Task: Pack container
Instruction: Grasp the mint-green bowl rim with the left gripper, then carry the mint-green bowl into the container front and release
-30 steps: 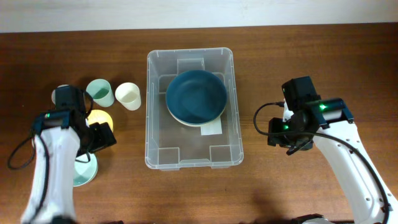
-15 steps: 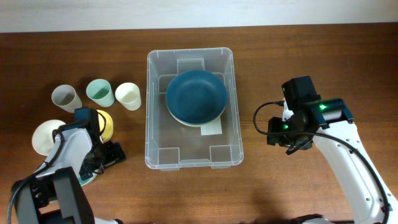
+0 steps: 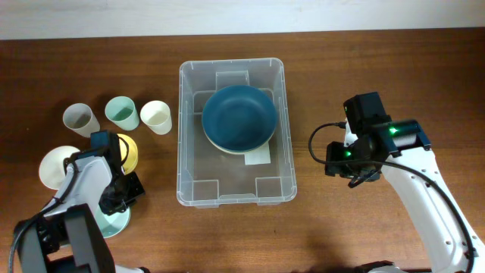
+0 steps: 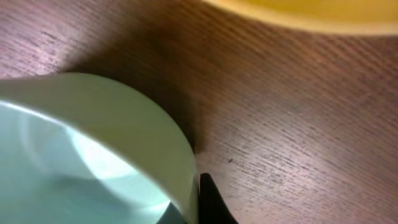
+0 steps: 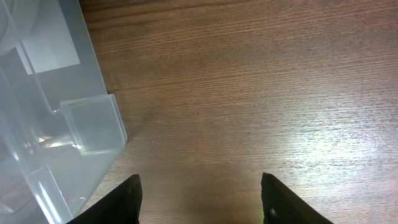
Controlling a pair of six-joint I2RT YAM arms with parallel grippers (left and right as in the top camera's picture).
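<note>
The large clear plastic rectangular container sat at the middle of the dark brown wood-grain worktop, long sides running from the far edge toward the near edge. In its far half lay a dark teal round bowl nested on a paler bowl, overlapping a white label on the base; no writing on the label could be read.

Toward the worktop's left edge stood a grey cup, a mint-green cup and a cream cup in a row. Nearer the front were a yellow bowl and a cream bowl.

The left gripper was closed tight at the rim of a pale green bowl near the front-left corner, one dark finger against the outer wall; the other was hidden.

The right gripper hung about half open, holding nothing, over bare wood just right of the container.
</note>
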